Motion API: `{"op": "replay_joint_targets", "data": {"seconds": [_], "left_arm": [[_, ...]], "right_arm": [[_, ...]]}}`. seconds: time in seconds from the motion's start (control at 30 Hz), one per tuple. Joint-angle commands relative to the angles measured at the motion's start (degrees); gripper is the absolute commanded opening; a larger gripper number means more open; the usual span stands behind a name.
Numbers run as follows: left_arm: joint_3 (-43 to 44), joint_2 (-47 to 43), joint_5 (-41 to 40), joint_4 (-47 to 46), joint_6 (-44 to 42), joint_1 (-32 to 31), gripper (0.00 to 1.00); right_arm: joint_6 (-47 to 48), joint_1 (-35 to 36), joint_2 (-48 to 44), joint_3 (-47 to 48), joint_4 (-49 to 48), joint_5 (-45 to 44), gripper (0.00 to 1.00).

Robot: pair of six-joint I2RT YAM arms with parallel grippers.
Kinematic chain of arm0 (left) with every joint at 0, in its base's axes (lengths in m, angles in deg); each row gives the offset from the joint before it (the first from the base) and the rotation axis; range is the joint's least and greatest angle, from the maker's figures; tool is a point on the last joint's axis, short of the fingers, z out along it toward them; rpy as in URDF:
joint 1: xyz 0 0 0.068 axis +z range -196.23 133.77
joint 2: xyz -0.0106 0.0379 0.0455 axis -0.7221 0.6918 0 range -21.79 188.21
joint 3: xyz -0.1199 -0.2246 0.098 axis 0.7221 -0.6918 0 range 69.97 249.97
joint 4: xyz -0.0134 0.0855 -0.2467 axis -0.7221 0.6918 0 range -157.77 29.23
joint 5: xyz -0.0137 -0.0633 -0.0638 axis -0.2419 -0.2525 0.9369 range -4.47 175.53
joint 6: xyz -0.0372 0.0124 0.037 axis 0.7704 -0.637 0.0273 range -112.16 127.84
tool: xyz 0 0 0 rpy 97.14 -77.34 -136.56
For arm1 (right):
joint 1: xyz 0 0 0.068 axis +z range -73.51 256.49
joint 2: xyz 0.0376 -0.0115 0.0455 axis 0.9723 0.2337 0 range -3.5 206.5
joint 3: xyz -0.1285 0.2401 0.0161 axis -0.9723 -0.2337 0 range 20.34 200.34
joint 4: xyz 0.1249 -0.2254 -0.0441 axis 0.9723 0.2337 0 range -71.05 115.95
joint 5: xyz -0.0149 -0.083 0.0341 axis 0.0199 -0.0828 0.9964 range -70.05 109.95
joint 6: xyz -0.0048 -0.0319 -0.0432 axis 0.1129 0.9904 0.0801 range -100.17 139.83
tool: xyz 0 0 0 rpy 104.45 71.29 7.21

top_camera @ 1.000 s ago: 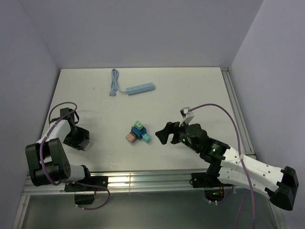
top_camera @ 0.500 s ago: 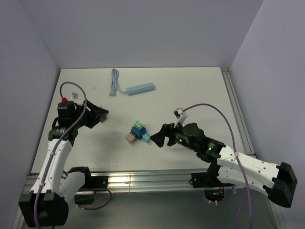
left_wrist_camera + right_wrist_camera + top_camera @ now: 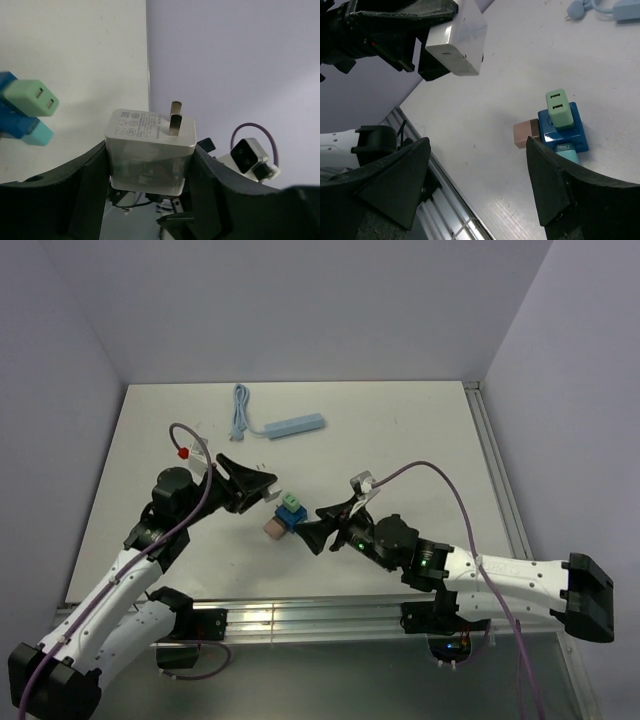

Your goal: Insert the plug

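Note:
A white two-pronged plug point(image 3: 150, 150) sits gripped between the fingers of my left gripper point(image 3: 150, 167), prongs pointing sideways, across the fingers. From above, that gripper point(image 3: 262, 488) hovers just left of and above a blue socket cube point(image 3: 291, 520). The cube carries a green adapter point(image 3: 558, 109), a pink one point(image 3: 526, 134) and a teal one point(image 3: 566, 150). My right gripper point(image 3: 318, 530) stands open at the cube's right side with nothing between its fingers. In the right wrist view the plug point(image 3: 457, 42) hangs above the table, left of the cube point(image 3: 565, 131).
A light blue power strip point(image 3: 296, 425) with its coiled cable point(image 3: 240, 410) lies at the back of the table. A metal rail point(image 3: 300, 615) runs along the near edge. Walls close in the table at the back and on both sides.
My left arm has swung from the table's left edge to the middle, carrying the plug up to the cube. The right gripper has slid left to the cube, its jaws narrowing a little.

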Motion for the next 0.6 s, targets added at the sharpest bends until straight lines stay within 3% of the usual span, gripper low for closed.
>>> {"op": "replay_joint_targets", "data": {"seconds": [0.0,0.2,0.57], "left_arm": [[-1.4,-1.4,-3.9,-7.8,9.4,-3.2,0.0],[-3.8,-1.6,-6.3,-9.3,17.6,-7.5,0.0],[-2.4,-0.4,-9.2,-7.8,19.6,-13.7,0.0]], "right_arm": [[4.4,3.2,3.8,-0.6,-12.2,-8.7,0.84],[9.7,6.8,12.1,2.7,-19.8,-15.6,0.83],[15.7,9.7,19.7,6.5,-27.1,-20.9,0.76]]}}
